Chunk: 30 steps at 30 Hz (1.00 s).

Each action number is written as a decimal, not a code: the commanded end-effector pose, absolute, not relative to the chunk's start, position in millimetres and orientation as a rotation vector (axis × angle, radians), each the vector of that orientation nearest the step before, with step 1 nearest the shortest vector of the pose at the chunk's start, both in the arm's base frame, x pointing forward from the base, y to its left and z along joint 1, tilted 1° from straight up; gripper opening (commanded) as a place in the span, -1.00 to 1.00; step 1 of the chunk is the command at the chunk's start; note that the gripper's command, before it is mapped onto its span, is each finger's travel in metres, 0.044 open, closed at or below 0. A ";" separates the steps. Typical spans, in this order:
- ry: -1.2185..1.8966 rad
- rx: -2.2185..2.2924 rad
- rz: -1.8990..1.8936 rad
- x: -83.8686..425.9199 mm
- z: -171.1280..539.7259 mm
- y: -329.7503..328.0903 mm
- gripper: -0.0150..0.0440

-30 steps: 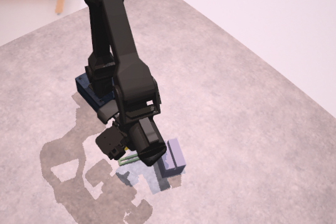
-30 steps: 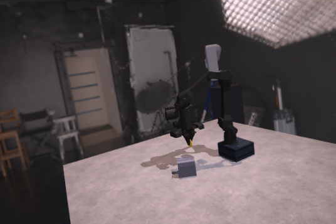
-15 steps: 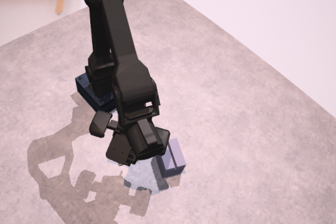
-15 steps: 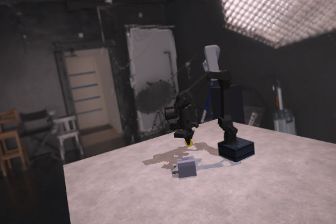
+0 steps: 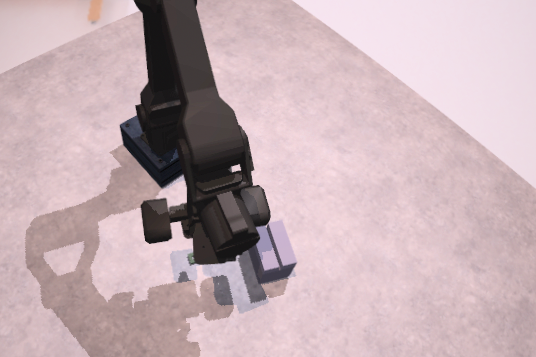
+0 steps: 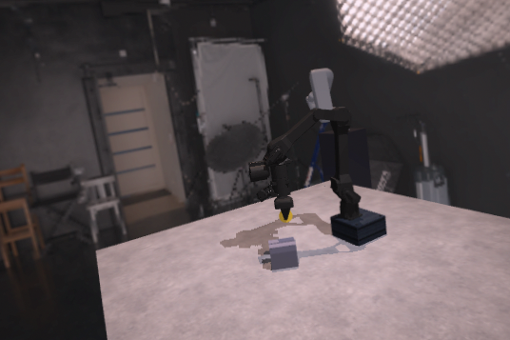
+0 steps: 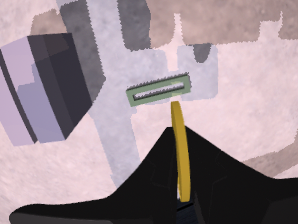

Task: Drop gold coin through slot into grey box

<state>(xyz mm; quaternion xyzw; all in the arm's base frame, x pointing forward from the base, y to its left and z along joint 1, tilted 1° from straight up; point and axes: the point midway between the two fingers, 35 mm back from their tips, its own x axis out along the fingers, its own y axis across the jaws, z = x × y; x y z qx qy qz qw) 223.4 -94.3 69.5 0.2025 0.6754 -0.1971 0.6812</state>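
My gripper (image 6: 285, 218) (image 7: 176, 133) is shut on the gold coin (image 6: 289, 216) (image 7: 182, 155), which stands on edge between the fingertips, clear of the table. In the top view the arm hides coin and fingertips. The green holder (image 5: 191, 258) (image 7: 131, 97) has an empty slot and lies just beyond the coin in the wrist view. The closed grey box (image 5: 286, 246) (image 6: 284, 255) (image 7: 77, 95) looks pale purple on top. It stands at the left in the wrist view, apart from the gripper. Its slot is a dark line, leaning somewhat more than the coin's edge there.
The arm's dark blue base (image 5: 145, 155) (image 6: 359, 227) stands on the mottled pinkish table (image 5: 375, 205) (image 6: 381, 286). The arm reaches over from it. Shadows of the arm fall around the holder and box. The table's far edges show in the top view.
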 end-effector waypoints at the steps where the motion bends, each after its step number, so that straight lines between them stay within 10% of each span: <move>1: 1.522 0.415 -0.396 224.5 70.3 -94.4 -0.49; 30: 1.519 0.418 -0.393 271.4 73.7 -57.0 -0.49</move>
